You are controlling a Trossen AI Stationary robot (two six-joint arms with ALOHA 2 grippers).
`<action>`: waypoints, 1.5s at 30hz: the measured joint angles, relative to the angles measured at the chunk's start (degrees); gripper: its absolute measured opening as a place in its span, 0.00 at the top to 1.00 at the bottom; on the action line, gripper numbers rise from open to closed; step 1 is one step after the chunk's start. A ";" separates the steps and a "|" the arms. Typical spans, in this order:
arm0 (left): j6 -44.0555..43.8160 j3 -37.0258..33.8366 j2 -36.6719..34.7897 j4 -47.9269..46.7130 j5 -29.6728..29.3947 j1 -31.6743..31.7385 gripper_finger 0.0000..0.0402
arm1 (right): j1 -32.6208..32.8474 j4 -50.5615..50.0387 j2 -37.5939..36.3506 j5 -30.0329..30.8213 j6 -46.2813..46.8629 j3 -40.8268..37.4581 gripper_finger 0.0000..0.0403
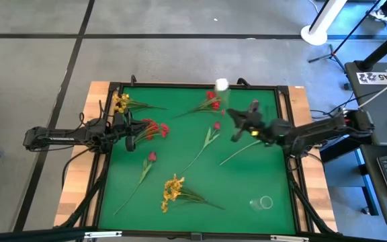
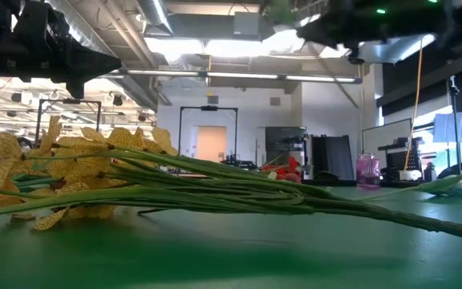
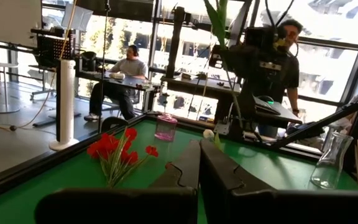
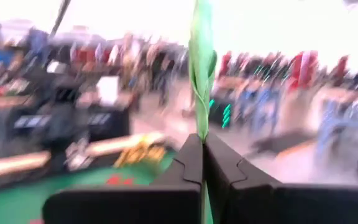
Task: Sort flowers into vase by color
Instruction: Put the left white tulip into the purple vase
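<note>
green stems still litter the mat [image 1: 247, 181], none vased yet by my judgement; right gripper [image 4: 202, 144] pinches one flower stem [image 4: 201, 74], left gripper [image 3: 199, 155] closed empty.

The left arm reaches in level from the left side, its wrist over the left edge of the counter. The left gripper [image 1: 127, 131] is held well above the counter with its two fingers [image 3: 185, 174] pressed together, nothing between them.

The right arm comes in from the right side, raised above the counter and angled toward the far middle. The right gripper [image 1: 237, 124] points up and away from its wrist, and its fingers [image 4: 191, 165] are clamped tight on a thin green flower stem [image 4: 201, 68] that stands straight up between them.
</note>
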 joint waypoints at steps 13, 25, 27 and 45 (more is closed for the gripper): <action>-0.01 0.00 -0.01 0.00 -0.02 0.01 1.00 | -20.50 19.37 -7.41 1.25 -12.02 -14.34 1.00; 0.00 0.00 0.00 0.00 0.00 0.02 1.00 | -40.62 13.44 -6.65 -6.91 -4.69 -14.34 1.00; 0.00 0.00 -0.02 -0.01 -0.02 0.01 1.00 | -43.30 12.39 -5.88 -8.65 -3.28 -14.34 1.00; 0.00 0.00 0.00 -0.01 -0.01 0.00 1.00 | -59.11 16.77 1.10 -26.99 5.19 -13.12 1.00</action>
